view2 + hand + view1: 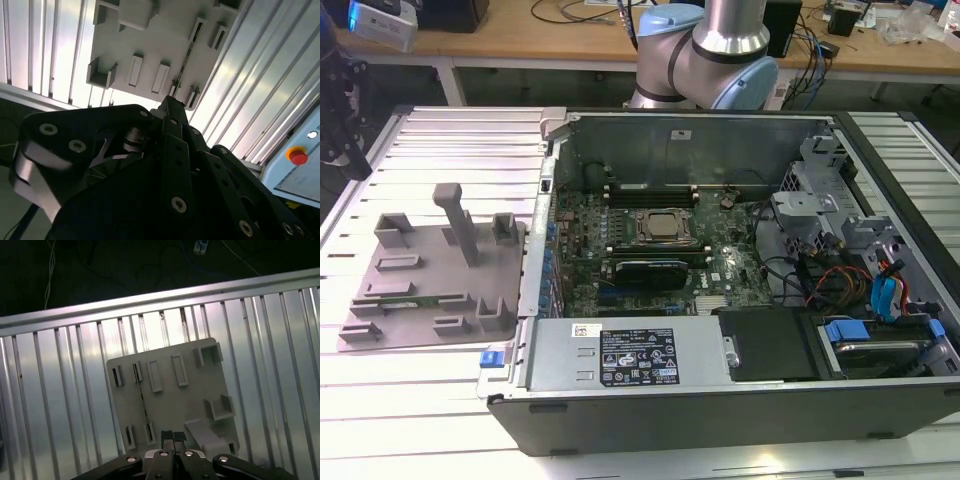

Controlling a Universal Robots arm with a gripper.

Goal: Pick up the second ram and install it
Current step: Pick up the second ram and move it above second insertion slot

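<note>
The second ram (416,300) is a thin green stick standing on edge in the slots of the grey holder tray (380,325), on the slatted table at the exterior view's left. In both wrist views it appears as a narrow dark line (142,400) (186,57) across the tray. My gripper (173,435) hangs well above the tray, apart from the ram, its two pads pressed together with nothing between them. In the exterior view the gripper (350,150) is the dark shape over the table's far left edge.
An open computer case (620,420) fills the exterior view's middle and right, with the motherboard, the CPU socket (665,227) and memory slots inside it. The tray carries upright pegs (458,215). The arm's base (705,60) stands behind the case.
</note>
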